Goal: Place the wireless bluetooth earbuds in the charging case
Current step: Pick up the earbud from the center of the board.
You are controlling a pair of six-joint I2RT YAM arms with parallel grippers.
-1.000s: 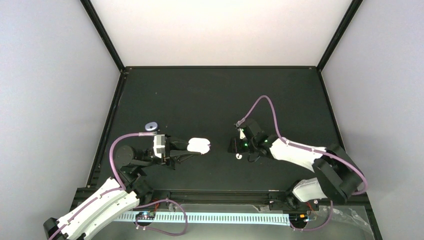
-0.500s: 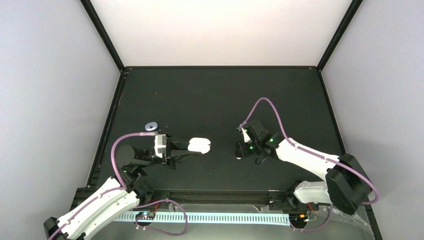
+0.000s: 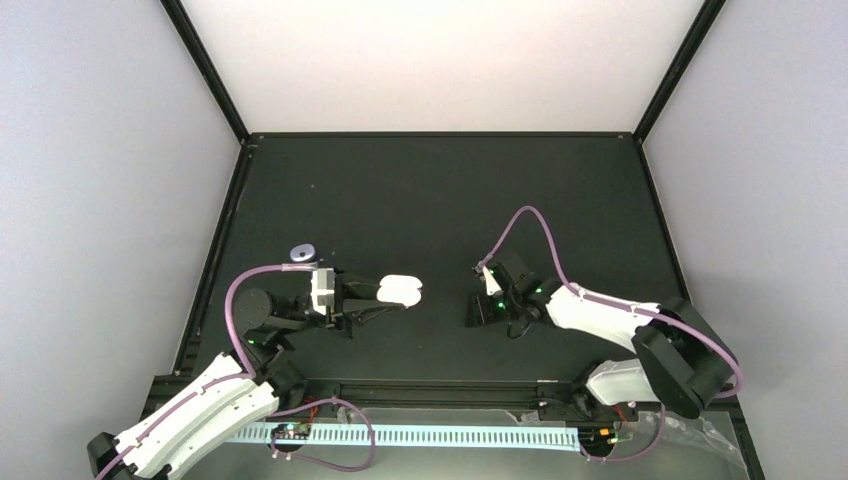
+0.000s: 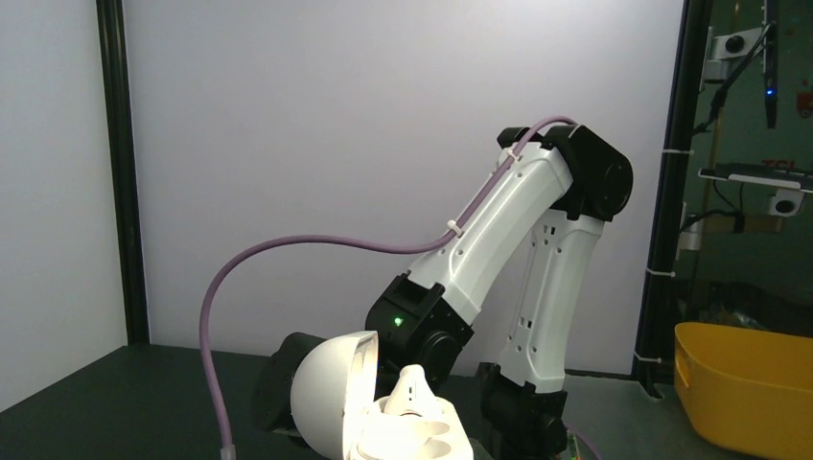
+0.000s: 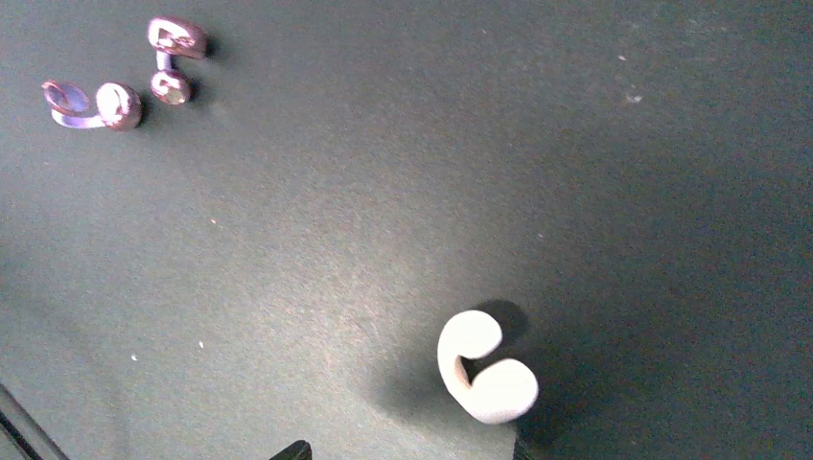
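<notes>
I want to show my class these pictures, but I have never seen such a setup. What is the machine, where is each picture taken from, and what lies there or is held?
It is two robot arms, left and right, bolted at the near edge of a dark table. The wide picture looks down from above; the other two come from a camera on each wrist. The left gripper holds an open white case; its wrist view shows the lid up and what looks like one earbud inside. The right gripper is open, above a second white earbud lying on the table. Two small purplish bits lie farther off; I cannot tell what they are.
</notes>
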